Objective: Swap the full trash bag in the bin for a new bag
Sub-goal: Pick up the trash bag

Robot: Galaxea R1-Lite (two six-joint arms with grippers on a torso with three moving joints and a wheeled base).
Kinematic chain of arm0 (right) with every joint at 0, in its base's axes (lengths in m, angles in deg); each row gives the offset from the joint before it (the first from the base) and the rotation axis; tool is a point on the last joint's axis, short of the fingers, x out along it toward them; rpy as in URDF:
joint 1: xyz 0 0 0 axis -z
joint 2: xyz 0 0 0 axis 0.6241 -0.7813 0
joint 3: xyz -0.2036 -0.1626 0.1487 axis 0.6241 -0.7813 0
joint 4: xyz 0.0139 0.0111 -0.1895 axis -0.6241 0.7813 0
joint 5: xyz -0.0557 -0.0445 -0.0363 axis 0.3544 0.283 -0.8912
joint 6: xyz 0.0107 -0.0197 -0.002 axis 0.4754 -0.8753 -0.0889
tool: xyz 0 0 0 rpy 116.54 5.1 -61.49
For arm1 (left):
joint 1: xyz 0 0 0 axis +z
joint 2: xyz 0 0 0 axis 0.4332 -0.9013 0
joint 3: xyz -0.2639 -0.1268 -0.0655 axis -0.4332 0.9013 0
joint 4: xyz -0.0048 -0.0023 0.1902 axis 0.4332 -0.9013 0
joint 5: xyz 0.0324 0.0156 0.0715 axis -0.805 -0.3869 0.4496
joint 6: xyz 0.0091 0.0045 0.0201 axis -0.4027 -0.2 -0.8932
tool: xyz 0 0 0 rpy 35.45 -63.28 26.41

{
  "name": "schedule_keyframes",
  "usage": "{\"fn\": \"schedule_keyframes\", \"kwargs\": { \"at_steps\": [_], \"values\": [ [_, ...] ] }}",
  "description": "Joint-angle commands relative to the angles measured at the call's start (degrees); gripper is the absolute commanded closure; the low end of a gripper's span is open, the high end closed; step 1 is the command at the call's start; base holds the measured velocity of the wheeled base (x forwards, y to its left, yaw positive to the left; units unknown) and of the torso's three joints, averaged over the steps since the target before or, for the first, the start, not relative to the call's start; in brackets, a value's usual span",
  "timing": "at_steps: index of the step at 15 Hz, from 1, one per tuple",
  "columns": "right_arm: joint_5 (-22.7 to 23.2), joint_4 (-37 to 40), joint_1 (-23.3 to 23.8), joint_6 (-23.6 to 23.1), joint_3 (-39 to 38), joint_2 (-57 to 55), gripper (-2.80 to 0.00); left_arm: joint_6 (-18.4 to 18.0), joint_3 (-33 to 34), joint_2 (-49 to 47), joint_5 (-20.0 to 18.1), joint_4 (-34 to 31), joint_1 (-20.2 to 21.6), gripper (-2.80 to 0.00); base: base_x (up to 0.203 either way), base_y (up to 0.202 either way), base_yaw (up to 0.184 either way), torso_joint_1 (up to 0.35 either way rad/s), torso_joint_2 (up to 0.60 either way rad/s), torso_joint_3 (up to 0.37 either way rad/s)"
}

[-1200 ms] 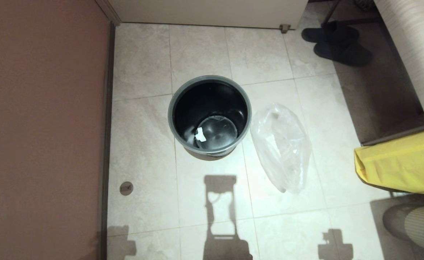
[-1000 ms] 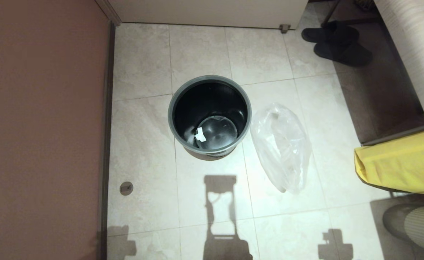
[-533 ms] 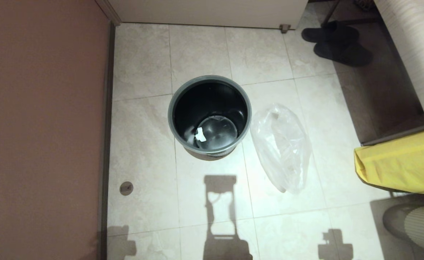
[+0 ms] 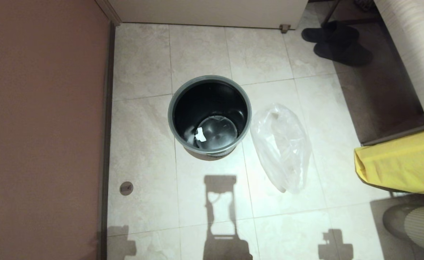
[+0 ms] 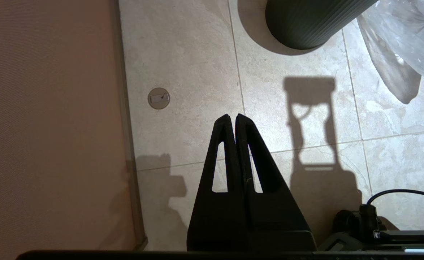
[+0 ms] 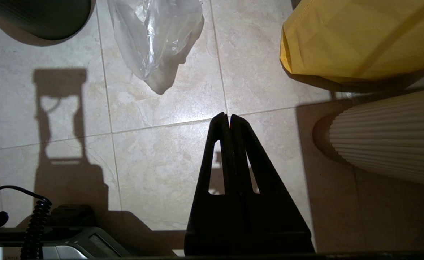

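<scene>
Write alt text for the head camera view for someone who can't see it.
An open, unlined dark grey bin stands on a tiled floor, a white scrap at its bottom. A clear new bag lies beside it on the robot's right; neither arm shows.

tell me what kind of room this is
Probably a hotel or home room corner: a tiled floor, dark slippers beside a light wood-grain table, and a small bin with a clear bag beside it.

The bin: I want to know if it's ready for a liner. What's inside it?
The bin holds no bag. A small white scrap lies on its glossy black bottom. Its near inside wall is hidden behind the rim.
</scene>
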Motion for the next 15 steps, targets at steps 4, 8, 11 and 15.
{"fn": "schedule_keyframes", "kwargs": {
  "at_steps": [4, 8, 11, 15],
  "values": [
    [0.0, 0.0, 0.0, 0.0, 0.1, -0.1, 0.00, 0.0, 0.0, -0.1, 0.0, 0.0, 0.0, 0.00, 0.000, 0.000, 0.000, 0.000, 0.00, 0.000],
    [0.0, 0.0, 0.0, -0.1, 0.2, -0.1, 0.00, 0.0, 0.0, -0.1, 0.0, 0.0, 0.0, 0.00, 0.000, 0.000, 0.000, 0.000, 0.00, 0.000],
    [0.0, 0.6, 0.0, -0.2, 2.9, 0.0, 0.00, 0.0, 0.0, -0.1, 0.0, 0.0, 0.0, 0.00, 0.000, 0.000, 0.000, 0.000, 0.00, 0.000],
    [-0.1, 4.6, 0.0, -0.2, 8.3, -0.2, 0.00, 0.0, 0.0, -0.1, 0.0, 0.0, 0.0, 0.00, 0.000, 0.000, 0.000, 0.000, 0.00, 0.000]
  ]
}}
